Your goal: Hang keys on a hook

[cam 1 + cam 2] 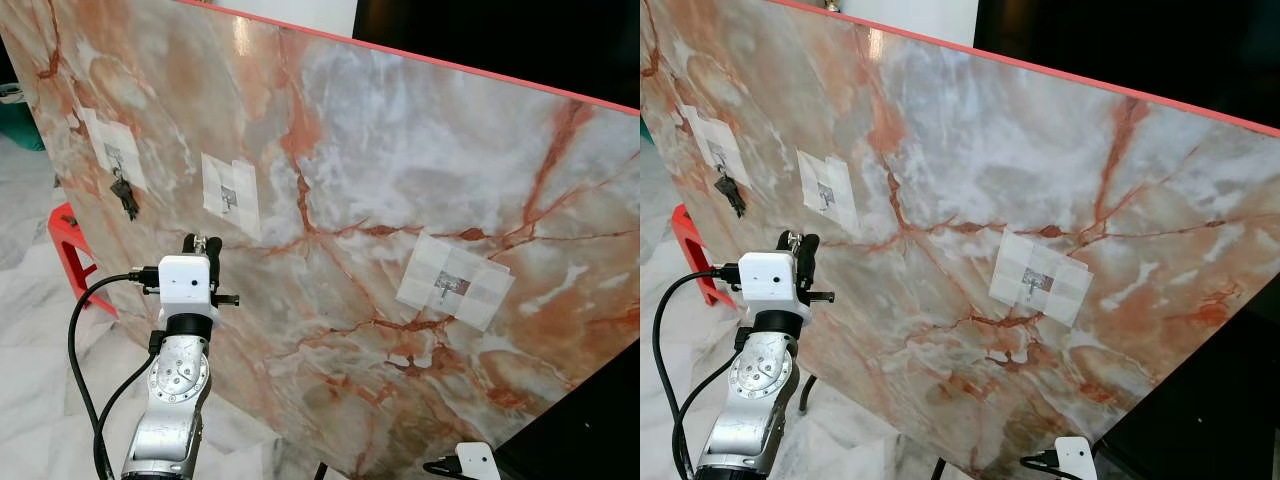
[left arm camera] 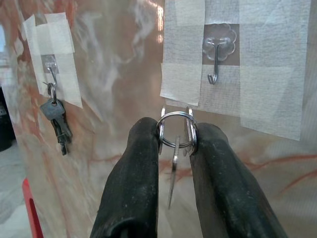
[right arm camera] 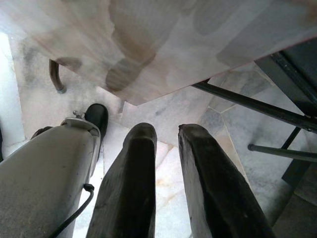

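Keys (image 2: 176, 148): ring is pinched between the left gripper (image 2: 176, 141) fingers (blade dangling).
Hook (image 2: 214, 62): taped to the marble board (image 1: 400, 200), just beyond the fingertips.
Right gripper (image 3: 166, 134): held low, fingers slightly parted, nothing gripped.

A silver key ring (image 2: 177, 130) with flat silver keys hanging edge-on beneath it is clamped between the two black fingers of the left gripper (image 2: 177, 148), just below a clear plastic hook (image 2: 215, 57) that is taped to the marbled panel (image 1: 400, 150). The ring is held upright, near the hook's metal prong but apart from it. A second bunch of dark keys (image 2: 57, 119) is seen already hung from another taped hook (image 2: 49, 74), well to the side.
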Tool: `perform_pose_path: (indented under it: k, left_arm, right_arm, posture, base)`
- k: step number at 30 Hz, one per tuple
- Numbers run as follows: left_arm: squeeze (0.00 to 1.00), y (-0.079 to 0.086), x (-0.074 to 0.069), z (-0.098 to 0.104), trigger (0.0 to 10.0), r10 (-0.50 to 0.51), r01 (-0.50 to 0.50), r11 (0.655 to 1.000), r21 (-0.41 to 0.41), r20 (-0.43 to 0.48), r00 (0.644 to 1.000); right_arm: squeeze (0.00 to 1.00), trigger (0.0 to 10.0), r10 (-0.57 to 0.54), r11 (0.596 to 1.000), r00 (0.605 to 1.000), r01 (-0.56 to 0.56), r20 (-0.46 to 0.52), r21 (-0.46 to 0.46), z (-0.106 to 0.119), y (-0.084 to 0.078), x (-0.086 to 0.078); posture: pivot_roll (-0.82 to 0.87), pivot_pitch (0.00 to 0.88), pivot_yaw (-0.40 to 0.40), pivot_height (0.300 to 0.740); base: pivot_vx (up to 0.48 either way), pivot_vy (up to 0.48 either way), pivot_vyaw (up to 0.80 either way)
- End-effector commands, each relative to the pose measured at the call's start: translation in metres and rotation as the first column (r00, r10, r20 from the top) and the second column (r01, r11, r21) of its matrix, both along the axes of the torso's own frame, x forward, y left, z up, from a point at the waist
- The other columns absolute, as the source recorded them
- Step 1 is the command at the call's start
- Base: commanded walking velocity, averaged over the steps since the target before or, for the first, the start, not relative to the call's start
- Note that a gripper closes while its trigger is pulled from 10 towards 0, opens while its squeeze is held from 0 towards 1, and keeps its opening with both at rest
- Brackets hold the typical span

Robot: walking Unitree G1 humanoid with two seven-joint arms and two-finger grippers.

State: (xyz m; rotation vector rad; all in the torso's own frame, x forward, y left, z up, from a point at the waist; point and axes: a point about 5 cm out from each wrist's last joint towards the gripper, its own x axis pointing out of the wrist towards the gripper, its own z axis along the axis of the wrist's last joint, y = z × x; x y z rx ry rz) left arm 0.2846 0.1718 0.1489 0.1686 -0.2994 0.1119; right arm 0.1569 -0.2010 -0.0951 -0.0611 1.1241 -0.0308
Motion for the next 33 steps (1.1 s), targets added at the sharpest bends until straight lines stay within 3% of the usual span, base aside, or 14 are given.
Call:
perform_pose_path:
  k: [1, 6, 7, 8, 9, 14, 15, 16, 17, 33]
  left_arm:
    - [0.00, -0.0056, 0.0030, 0.0029, 10.0, -0.012, 0.012, 1.000, 0.006, 0.003, 1.000]
    - [0.00, -0.0079, 0.0031, 0.0016, 10.0, -0.018, 0.018, 1.000, 0.002, -0.002, 1.000]
    - [0.00, -0.0080, 0.0032, 0.0017, 8.7, -0.017, 0.017, 1.000, 0.000, -0.001, 1.000]
    - [0.00, -0.0080, 0.0032, 0.0018, 8.7, -0.017, 0.017, 1.000, -0.001, 0.000, 1.000]
    - [0.00, -0.0081, 0.0030, 0.0021, 0.0, -0.016, 0.016, 1.000, -0.003, 0.003, 1.000]
    - [0.00, -0.0082, 0.0031, 0.0028, 0.0, -0.016, 0.016, 1.000, -0.003, 0.007, 1.000]
    - [0.00, -0.0082, 0.0031, 0.0029, 2.9, -0.014, 0.014, 1.000, -0.002, 0.008, 1.000]
    - [0.00, -0.0082, 0.0031, 0.0029, 2.9, -0.014, 0.014, 1.000, -0.002, 0.008, 1.000]
    - [0.00, -0.0081, 0.0032, 0.0026, 10.0, -0.011, 0.011, 1.000, 0.000, 0.006, 1.000]
    - [0.00, -0.0088, 0.0044, 0.0016, 10.0, -0.007, 0.007, 1.000, 0.006, -0.005, 1.000]
  right_arm:
    - [0.00, 10.0, 0.002, 1.000, 1.000, -0.001, 0.030, -0.023, 0.0049, -0.0072, 0.0088]
    - [0.00, 10.0, 0.001, 1.000, 1.000, 0.000, 0.030, -0.023, 0.0050, -0.0072, 0.0089]
    - [0.00, 10.0, 0.001, 1.000, 1.000, -0.001, 0.030, -0.023, 0.0050, -0.0072, 0.0089]
    - [0.00, 10.0, 0.001, 1.000, 1.000, -0.001, 0.030, -0.023, 0.0050, -0.0073, 0.0089]
    - [0.00, 10.0, 0.001, 1.000, 1.000, 0.000, 0.030, -0.023, 0.0050, -0.0073, 0.0089]
    - [0.00, 10.0, 0.001, 1.000, 1.000, 0.000, 0.030, -0.023, 0.0050, -0.0072, 0.0089]
    - [0.00, 10.0, 0.000, 1.000, 1.000, 0.000, 0.030, -0.023, 0.0050, -0.0072, 0.0089]
    - [0.00, 10.0, 0.000, 1.000, 1.000, 0.000, 0.030, -0.023, 0.0050, -0.0072, 0.0089]
    - [0.00, 10.0, 0.001, 1.000, 1.000, 0.000, 0.030, -0.023, 0.0050, -0.0072, 0.0089]
    - [0.00, 10.0, 0.000, 1.000, 1.000, 0.001, 0.030, -0.022, 0.0049, -0.0071, 0.0089]
  posture:
    - [0.12, 0.000, -0.144, 0.740]
    - [0.12, 0.000, -0.145, 0.740]
    - [0.11, 0.000, -0.144, 0.740]
    - [0.11, 0.000, -0.144, 0.740]
    - [0.11, 0.000, -0.144, 0.740]
    - [0.11, 0.000, -0.145, 0.740]
    - [0.11, 0.000, -0.145, 0.740]
    - [0.11, 0.000, -0.145, 0.740]
    - [0.11, 0.000, -0.145, 0.740]
    - [0.11, 0.000, -0.144, 0.740]
  base:
    - [0.000, 0.000, 0.00]
    - [0.000, 0.000, 0.00]
    - [0.000, 0.000, 0.00]
    - [0.000, 0.000, 0.00]
    - [0.000, 0.000, 0.00]
    - [0.000, 0.000, 0.00]
    - [0.000, 0.000, 0.00]
    - [0.000, 0.000, 0.00]
    - [0.000, 0.000, 0.00]
    - [0.000, 0.000, 0.00]
